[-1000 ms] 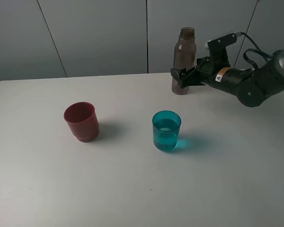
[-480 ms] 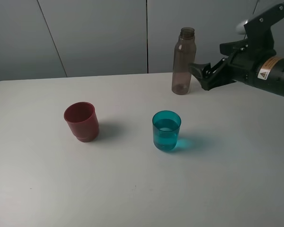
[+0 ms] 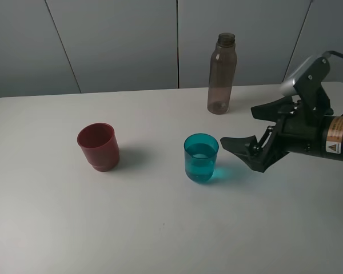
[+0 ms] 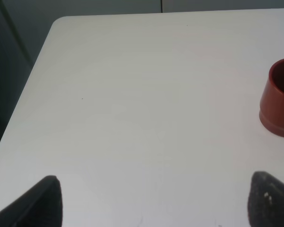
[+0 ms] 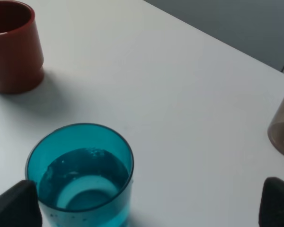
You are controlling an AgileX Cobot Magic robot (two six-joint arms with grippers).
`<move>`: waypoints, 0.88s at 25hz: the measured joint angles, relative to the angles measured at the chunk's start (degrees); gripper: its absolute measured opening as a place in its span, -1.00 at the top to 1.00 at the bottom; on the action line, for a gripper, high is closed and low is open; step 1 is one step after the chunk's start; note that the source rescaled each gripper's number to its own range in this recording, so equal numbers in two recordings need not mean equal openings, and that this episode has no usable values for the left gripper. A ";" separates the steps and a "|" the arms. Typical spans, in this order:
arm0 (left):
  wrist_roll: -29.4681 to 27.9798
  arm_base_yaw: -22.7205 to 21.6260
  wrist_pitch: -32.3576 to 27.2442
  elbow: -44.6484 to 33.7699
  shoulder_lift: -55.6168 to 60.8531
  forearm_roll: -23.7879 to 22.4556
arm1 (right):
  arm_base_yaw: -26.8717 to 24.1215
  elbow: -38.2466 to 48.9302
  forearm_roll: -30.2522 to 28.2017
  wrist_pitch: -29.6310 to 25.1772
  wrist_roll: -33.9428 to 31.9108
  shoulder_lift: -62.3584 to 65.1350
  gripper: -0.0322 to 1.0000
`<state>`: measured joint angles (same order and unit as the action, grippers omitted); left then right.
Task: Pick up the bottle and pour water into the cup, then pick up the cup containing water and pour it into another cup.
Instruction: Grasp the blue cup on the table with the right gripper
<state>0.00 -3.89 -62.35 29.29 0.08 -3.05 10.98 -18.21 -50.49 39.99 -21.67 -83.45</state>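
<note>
The small translucent teal-blue plastic tumbler [image 3: 201,158] has bare white table [image 3: 160,228] all round it. The opaque dark red plastic cup [image 3: 98,146] stands well apart toward the left arm's side and the tall smoky grey-brown plastic bottle [image 3: 221,74] well apart behind, so neither blocks a reach to the tumbler's sides. Only the right gripper [image 3: 237,124] is near, its black jaws spread wide just beside the tumbler on the right arm's side, apparently not touching it, though the gap is hard to judge. The broad table in front of the tumbler lies open.
</note>
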 joint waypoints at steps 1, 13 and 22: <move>0.00 0.00 0.00 0.00 0.00 0.00 | 0.00 0.24 -1.05 0.00 -0.18 0.00 -0.99; 0.00 0.00 0.00 0.00 0.00 0.00 | 0.00 0.67 -8.65 0.10 -0.07 -11.87 -0.99; 0.00 0.00 0.00 0.00 0.00 0.00 | 0.00 -0.12 -8.89 1.25 5.47 -19.57 -0.99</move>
<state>0.00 -3.89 -62.35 29.29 0.08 -3.05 10.98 -18.33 -59.39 41.25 -16.20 -103.03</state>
